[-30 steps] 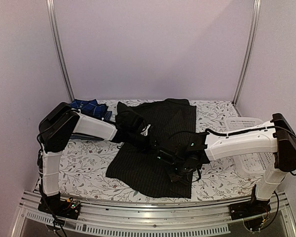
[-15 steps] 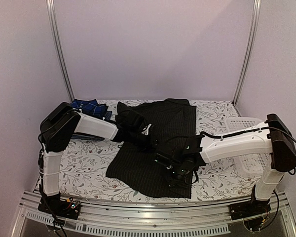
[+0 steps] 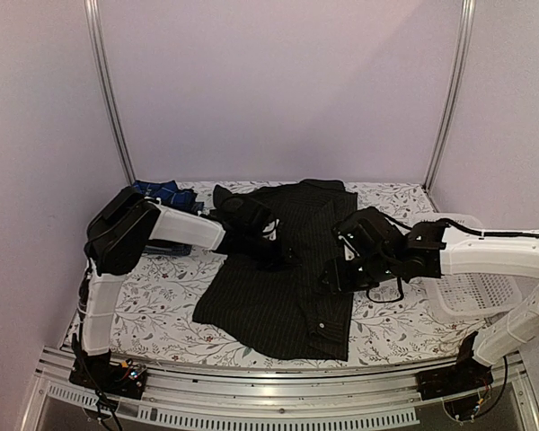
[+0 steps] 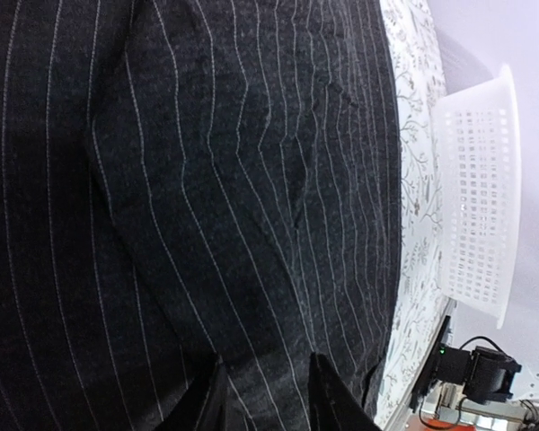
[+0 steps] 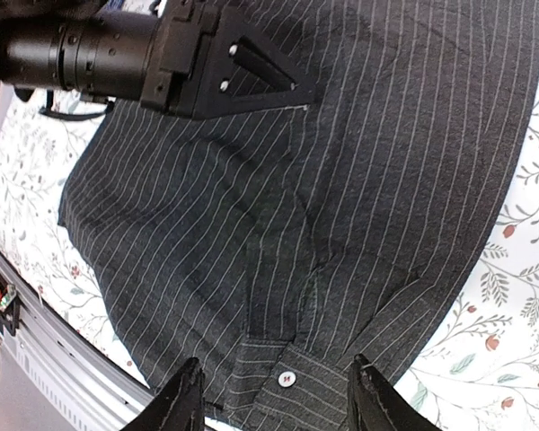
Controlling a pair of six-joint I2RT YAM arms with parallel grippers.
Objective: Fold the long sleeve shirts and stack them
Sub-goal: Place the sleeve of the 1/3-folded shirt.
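A black pinstriped long sleeve shirt (image 3: 269,305) lies spread on the floral table cover, one side folded over its middle. A blue plaid shirt (image 3: 157,191) lies at the back left. My left gripper (image 3: 281,255) rests low on the black shirt's middle. Its jaws stand partly apart, tips (image 4: 328,395) against the striped cloth (image 4: 207,180). Whether cloth is pinched does not show. My right gripper (image 3: 337,265) hangs open above the shirt's right side. Nothing sits between its fingers (image 5: 181,400), and a white button (image 5: 286,378) on a folded band lies below them.
A white mesh basket (image 3: 485,292) stands at the right edge, seen also in the left wrist view as the basket (image 4: 476,180). Bare floral cover (image 3: 157,296) shows left of the shirt. A metal rail (image 3: 278,395) runs along the front edge.
My right gripper has opened, let go of the black shirt near its front hem, then risen and drawn back to the right. The left gripper stays on the shirt, its arm shifted slightly back.
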